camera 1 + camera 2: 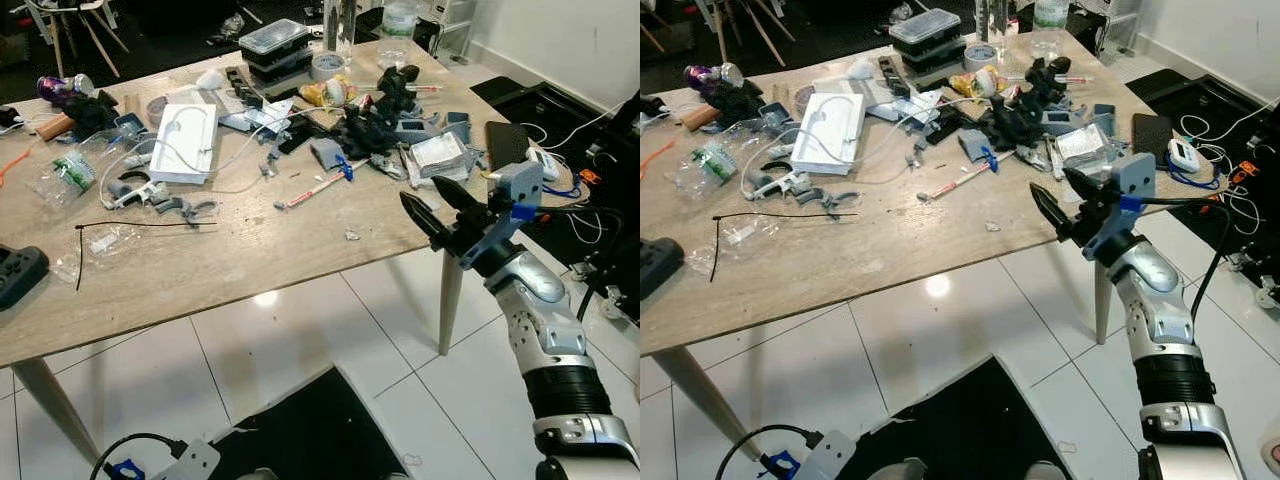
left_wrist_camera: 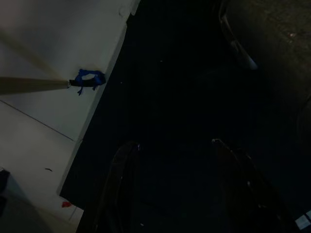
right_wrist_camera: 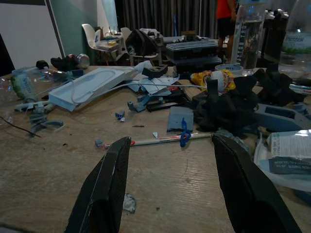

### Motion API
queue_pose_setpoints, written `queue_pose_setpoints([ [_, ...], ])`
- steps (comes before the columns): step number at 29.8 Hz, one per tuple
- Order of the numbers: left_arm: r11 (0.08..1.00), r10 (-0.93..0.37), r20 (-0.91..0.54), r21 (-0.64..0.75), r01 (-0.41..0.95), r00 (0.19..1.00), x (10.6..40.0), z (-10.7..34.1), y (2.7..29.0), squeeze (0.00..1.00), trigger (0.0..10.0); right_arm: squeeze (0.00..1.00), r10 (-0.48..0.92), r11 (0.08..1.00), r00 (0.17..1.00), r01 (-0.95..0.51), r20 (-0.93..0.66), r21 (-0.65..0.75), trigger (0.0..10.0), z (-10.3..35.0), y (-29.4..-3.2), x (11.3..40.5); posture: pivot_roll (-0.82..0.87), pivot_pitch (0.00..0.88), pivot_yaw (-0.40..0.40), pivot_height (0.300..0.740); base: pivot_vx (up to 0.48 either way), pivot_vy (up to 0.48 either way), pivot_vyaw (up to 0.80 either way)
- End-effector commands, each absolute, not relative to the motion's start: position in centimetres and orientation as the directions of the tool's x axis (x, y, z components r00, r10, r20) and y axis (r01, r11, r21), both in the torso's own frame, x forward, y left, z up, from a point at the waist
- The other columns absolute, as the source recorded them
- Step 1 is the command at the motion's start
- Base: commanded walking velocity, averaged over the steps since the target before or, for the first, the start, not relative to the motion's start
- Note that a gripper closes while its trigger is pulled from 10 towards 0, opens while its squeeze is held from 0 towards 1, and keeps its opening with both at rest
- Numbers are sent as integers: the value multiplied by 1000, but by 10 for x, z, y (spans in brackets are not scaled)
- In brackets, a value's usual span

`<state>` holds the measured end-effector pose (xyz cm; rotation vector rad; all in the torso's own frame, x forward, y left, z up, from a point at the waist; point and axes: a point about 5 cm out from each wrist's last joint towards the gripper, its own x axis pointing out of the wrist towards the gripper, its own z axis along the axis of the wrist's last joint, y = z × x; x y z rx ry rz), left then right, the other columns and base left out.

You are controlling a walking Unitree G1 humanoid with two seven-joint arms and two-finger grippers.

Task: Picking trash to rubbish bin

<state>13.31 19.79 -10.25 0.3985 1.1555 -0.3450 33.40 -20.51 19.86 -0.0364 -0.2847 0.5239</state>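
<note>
Task looks barely begun, judging by the clutter: the wooden surface (image 1: 250,260) is covered w/ stuff and nothing is held. Right claw (image 1: 437,207) sits at right-center of the left eye frame, over the near right edge of the surface, fingers spread wide and empty, aimed in at the mess. In the right wrist view the same claw (image 3: 170,184) frames a small crumpled scrap (image 3: 129,203) lying on the wood just by one finger; that's prob. the nearest trash, seen as a tiny grey bit (image 1: 352,236) in the left eye view, center frame, a bit apart from the fingertips. Beyond it: a thin stick w/ a blue tie (image 1: 322,183), a black crumpled heap (image 1: 365,128) upper center, a yellow wrapper (image 1: 325,92) near the frame top, clear plastic bags (image 1: 70,172) at left and lower left, and a white box w/ cable (image 1: 186,140) upper left. Which of these counts as trash vs. gear I can't tell. No bin to be seen in these views, so where it stands is unknown. Left claw (image 2: 172,189) hangs idle over a dark floor mat, fingers dim but apart, nothing between them. Left to do, as I judge: close on a first piece, carry it off, find the bin, drop, repeat for many items.
</note>
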Motion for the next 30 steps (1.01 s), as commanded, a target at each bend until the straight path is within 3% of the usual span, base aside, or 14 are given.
queue_pose_setpoints([
  [1,879,-57,-940,113,463,337,125,-106,196,0,10000,0,495,868,831,-488,252,-95,10000,196,-206,332,-70,97,76,740,0,0,0],
  [7,869,-57,-941,118,480,334,126,-106,195,0,10000,0,493,870,841,-483,224,-102,10000,190,-196,336,-77,95,74,740,0,0,0],
  [15,866,-68,-943,107,489,326,126,-106,193,0,10000,0,553,832,805,-550,215,-79,10000,178,-153,334,-77,91,72,740,222,0,0],
  [30,860,-66,-945,109,498,321,125,-106,193,0,10000,0,469,881,849,-467,244,-71,10000,184,-166,339,-88,85,77,740,394,0,0],
])
